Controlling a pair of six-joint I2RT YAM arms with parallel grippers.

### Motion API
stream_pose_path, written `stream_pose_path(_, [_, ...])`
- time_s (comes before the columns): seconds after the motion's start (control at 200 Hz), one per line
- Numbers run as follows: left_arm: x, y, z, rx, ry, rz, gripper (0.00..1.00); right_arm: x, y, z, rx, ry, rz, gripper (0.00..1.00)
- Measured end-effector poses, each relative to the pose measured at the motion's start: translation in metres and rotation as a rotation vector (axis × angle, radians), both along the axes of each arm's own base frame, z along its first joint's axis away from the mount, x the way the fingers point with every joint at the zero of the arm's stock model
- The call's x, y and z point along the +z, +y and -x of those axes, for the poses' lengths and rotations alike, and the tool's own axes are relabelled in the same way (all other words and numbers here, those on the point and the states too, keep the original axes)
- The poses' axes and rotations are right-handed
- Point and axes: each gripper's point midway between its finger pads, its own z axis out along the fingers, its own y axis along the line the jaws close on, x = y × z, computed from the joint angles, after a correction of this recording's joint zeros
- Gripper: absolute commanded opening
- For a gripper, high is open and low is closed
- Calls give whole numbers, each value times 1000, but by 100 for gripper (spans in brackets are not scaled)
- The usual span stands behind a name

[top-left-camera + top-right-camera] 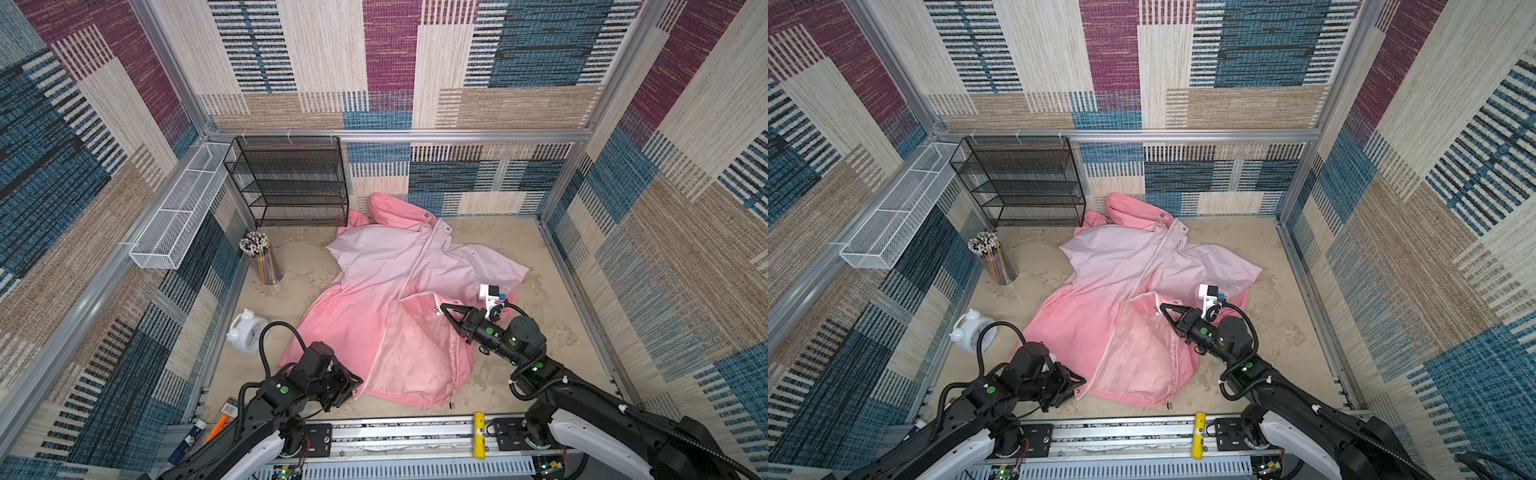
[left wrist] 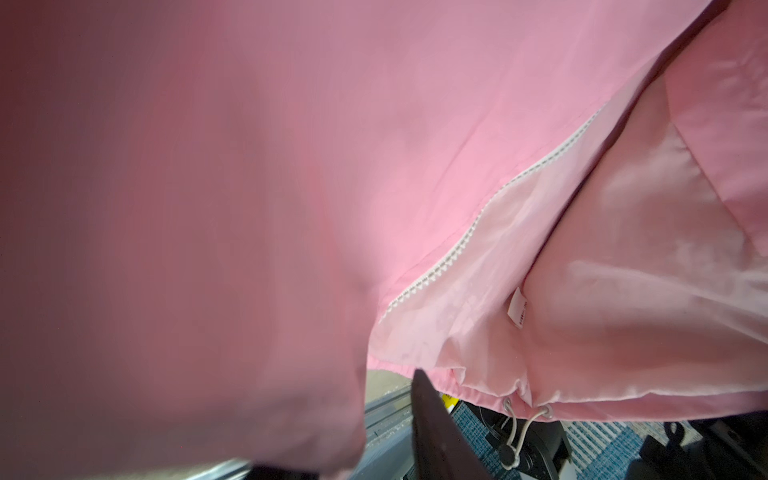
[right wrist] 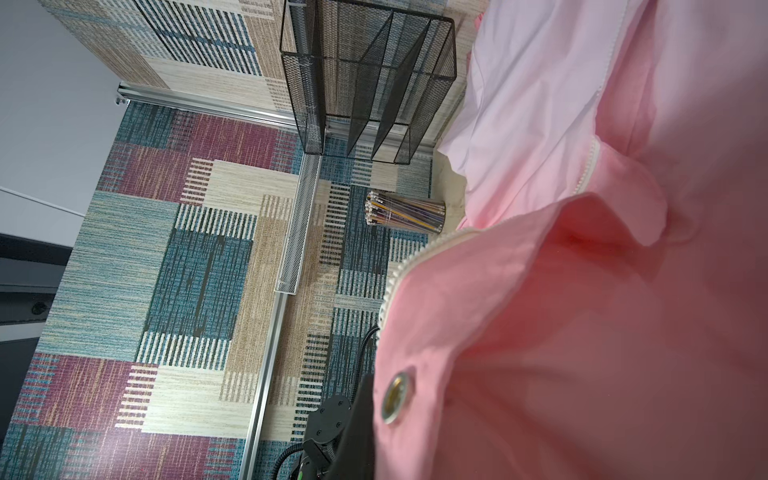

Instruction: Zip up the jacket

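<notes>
Patchwork carpet walls (image 1: 390,62) in blue, plum, cream and tan close in three sides, framed by aluminium rails (image 1: 415,136). The table (image 1: 519,249) is a mottled sandy beige under even, soft light. A black mesh shelf rack (image 1: 291,183) stands against the back wall, and a white wire basket (image 1: 174,224) hangs along the left one.

Left gripper (image 1: 358,383) partly behind jacket (image 1: 374,266) fabric
</notes>
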Motion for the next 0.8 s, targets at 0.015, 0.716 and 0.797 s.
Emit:
stream_pose_path(0.015, [0,0,0,2,1,1,31,0,0,0,1,0,0,0])
stream_pose_path(0.716, [140,-49,-98,34,-393,129,0,60,-1,-1,4,-182,-28,0])
stream_pose_path(0.797, [193,-65,-126,21,-554,174,0,76,-1,-1,-2,-241,-28,0])
